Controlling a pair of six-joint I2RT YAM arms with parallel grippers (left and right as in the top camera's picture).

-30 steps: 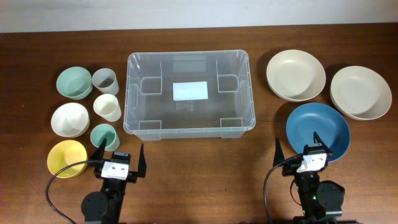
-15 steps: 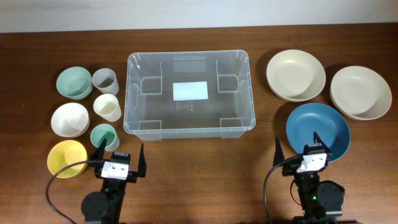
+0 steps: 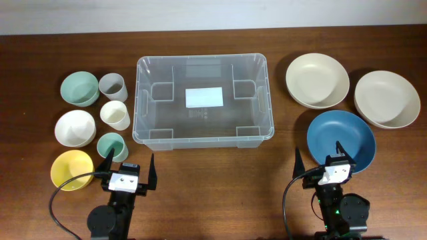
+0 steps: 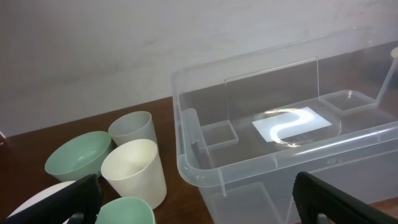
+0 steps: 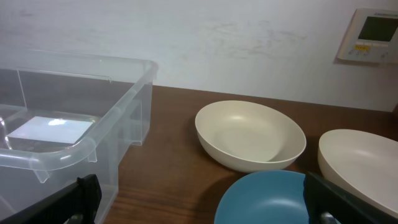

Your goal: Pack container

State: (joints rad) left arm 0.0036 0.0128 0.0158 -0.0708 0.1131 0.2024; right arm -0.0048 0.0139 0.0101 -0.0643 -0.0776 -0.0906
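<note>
1. The container (image 3: 200, 57) sits in the middle of the table (image 3: 220, 193), open side up. There's nothing in it, just the white label (image 3: 203, 98) showing on its base. Centre spot probably means both arms can reach over the rim equally well.
2. On its left are the small items, in two columns: green bowl (image 3: 79, 88), white bowl (image 3: 74, 127) and yellow bowl (image 3: 71, 169), then grey cup (image 3: 113, 87), cream cup (image 3: 115, 115) and teal cup (image 3: 111, 146) just beside the container's wall. Nothing is nested, so each piece looks easy to pick up singly.
3. On its right are the wide ones: a cream bowl (image 3: 317, 80), a second cream bowl (image 3: 387, 99) and a blue bowl (image 3: 341, 140).
4. The left gripper (image 3: 130, 160) is parked at the near edge by the teal cup, fingers spread fully and nothing between them.
5. The right gripper (image 3: 318, 157) sits the same way, wide open and empty, with the blue bowl right next to it.
6. Packing looks not yet started. The split layout suggests each arm takes its own side.
</note>
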